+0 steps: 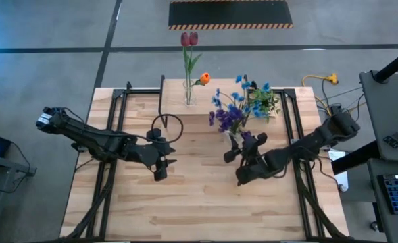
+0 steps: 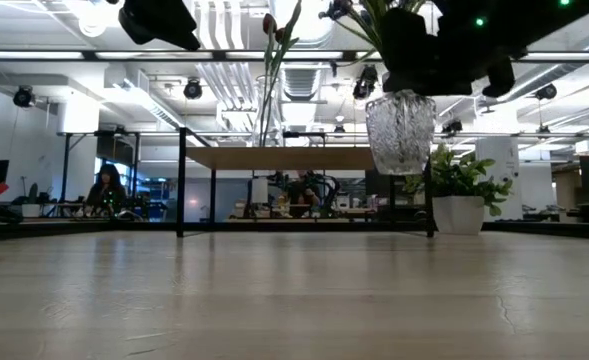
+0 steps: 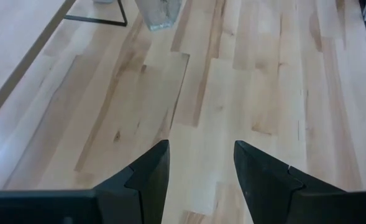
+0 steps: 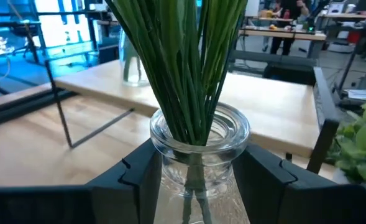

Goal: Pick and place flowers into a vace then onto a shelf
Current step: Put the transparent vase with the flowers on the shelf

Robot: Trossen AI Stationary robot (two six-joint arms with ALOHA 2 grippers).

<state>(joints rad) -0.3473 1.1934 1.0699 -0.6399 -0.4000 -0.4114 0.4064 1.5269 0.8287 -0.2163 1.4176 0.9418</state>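
Flowers, high view: purple and blue bunch (image 1: 238, 108) standing in a clear glass vase (image 1: 235, 140), just in front of the shelf (image 1: 219, 96); red tulips (image 1: 189, 39) and an orange bud (image 1: 204, 78) in a second, slim vase (image 1: 188, 94) resting on the shelf top.
Right gripper, high view: (image 1: 242, 150) clamped on the glass vase, arm stretched in from the table's right edge, in front of the shelf.
Left gripper, high view: (image 1: 161, 152) in front of the shelf's left half, well apart from both vases, holding nothing.
Glass vase, low view: (image 2: 400, 130) lifted clear of the table, bottom about level with the shelf top (image 2: 284, 157), dark gripper body above it.
Potted plant, low view: (image 2: 459, 190) in a white pot by the shelf's right leg.
Left wrist view: fingers (image 3: 146, 178) partly apart over bare table (image 3: 257, 93), empty; base of a vase (image 3: 159, 14) farther off near the shelf's leg.
Right wrist view: fingers (image 4: 139, 171) pressed on either side of the glass vase (image 4: 199, 146), green stems (image 4: 189, 68) packed in its neck; shelf (image 4: 245, 93) behind, slim vase (image 4: 133, 59) on it.
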